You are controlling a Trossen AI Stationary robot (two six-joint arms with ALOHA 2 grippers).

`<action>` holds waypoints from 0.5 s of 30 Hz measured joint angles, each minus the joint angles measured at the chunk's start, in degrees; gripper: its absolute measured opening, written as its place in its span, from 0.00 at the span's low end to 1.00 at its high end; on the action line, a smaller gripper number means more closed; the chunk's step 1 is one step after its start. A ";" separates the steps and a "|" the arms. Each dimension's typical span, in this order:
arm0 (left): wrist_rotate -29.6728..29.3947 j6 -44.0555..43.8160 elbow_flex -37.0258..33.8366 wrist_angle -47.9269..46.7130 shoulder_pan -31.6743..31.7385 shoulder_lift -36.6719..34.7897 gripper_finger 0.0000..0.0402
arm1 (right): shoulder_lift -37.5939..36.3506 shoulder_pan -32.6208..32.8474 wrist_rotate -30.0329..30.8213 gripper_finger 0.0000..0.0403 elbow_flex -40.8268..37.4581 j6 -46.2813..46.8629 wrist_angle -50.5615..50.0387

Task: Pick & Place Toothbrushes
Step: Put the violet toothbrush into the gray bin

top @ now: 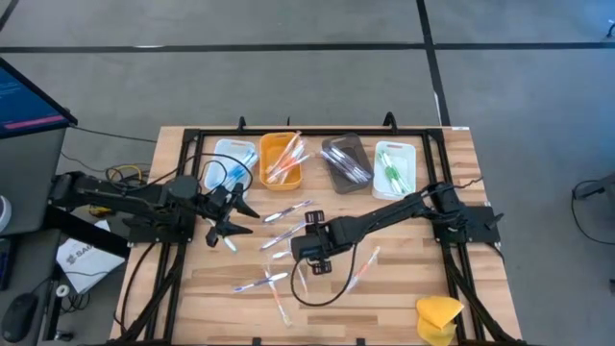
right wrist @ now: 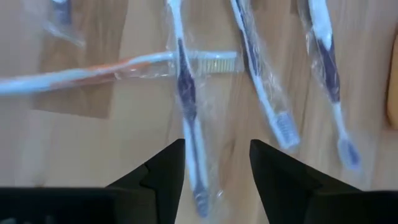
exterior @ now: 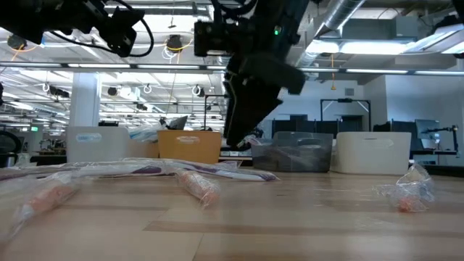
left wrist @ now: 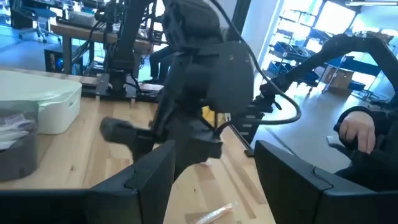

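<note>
The right gripper [right wrist: 211,165] hangs over the mid-bench, its fingers [right wrist: 163,168] parted around a blue-handled toothbrush [right wrist: 188,106], gripping nothing. The left gripper [top: 228,213] waits near the white tray [top: 231,163], fingers apart and empty. Other toothbrushes [top: 284,213] lie scattered on the bench [top: 384,288].

The right arm reaches from the desk's right side in toward the middle, elbow bent, its wrist angled down. The right hand [top: 306,252] hangs low over the desk's centre with its two dark fingers [right wrist: 163,168] spread apart, nothing gripped between them. The left arm lies along the left side, forearm level. The left hand [top: 233,219] points toward the middle, its fingers [left wrist: 152,180] also parted and empty.
</note>
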 joint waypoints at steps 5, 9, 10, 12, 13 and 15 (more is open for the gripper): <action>0.01 0.03 0.00 0.00 0.00 0.38 0.54 | 0.04 -0.56 -0.61 0.45 -3.10 -4.35 4.03; 0.02 0.04 0.00 -0.22 0.00 0.85 0.54 | -0.06 -1.19 -3.36 0.46 -4.21 -3.95 5.70; 0.02 0.05 0.00 0.12 0.00 1.11 0.54 | -0.02 -1.37 -4.32 0.46 -4.73 -3.96 6.50; 0.01 0.05 0.00 -0.24 0.02 1.49 0.53 | -0.02 -1.45 -5.19 0.46 -5.82 -4.14 8.70; 0.02 0.09 -0.02 -0.35 0.02 1.49 0.53 | -0.04 -1.44 -5.28 0.46 -6.55 -4.42 9.73; 0.02 0.59 0.00 0.24 0.04 1.85 0.54 | -0.03 -1.36 -5.49 0.46 -8.04 -4.57 10.46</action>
